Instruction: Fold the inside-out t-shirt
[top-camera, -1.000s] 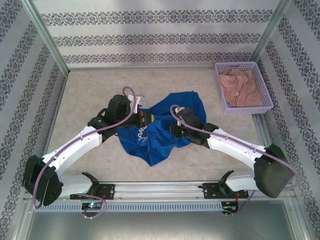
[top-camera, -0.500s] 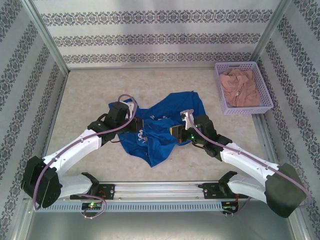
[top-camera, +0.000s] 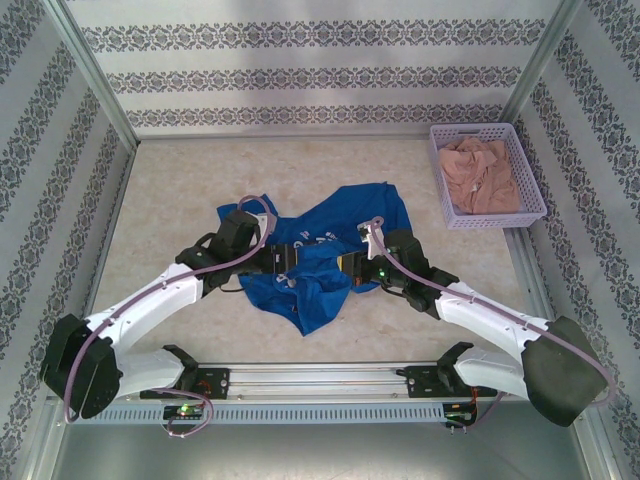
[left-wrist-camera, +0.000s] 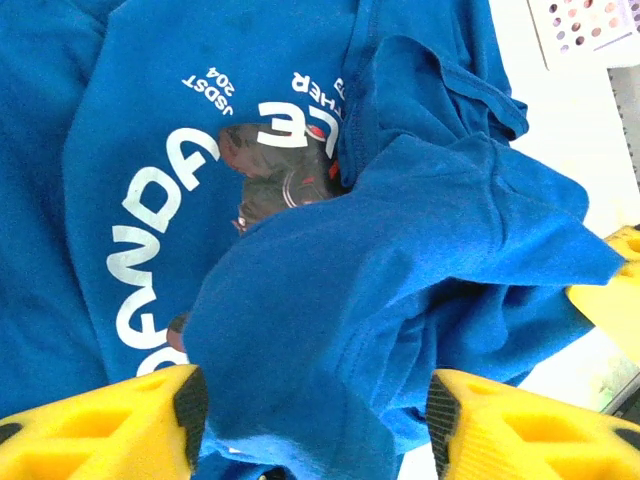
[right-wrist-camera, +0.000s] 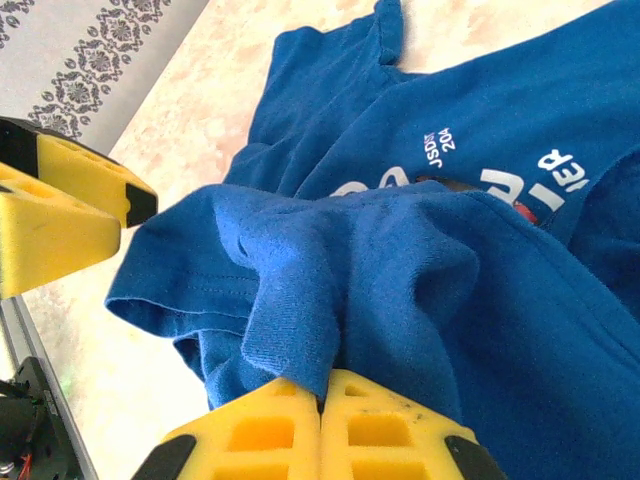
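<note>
Left claw (left-wrist-camera: 310, 405) newly apart above t-shirt (left-wrist-camera: 400, 250), "JSDST 204"

The t-shirt (top-camera: 312, 296) is presented as soft, matt knitted cloth with a fine texture visible at the stitched hems, and its white print appears smooth. The left gripper (left-wrist-camera: 315, 402) and the right gripper (right-wrist-camera: 320, 388) are faced in matt yellow plastic with moulded recesses. The basket (top-camera: 470, 128) is formed of perforated lilac plastic, and the table (top-camera: 180, 190) is finished in matt, mottled beige.
</note>
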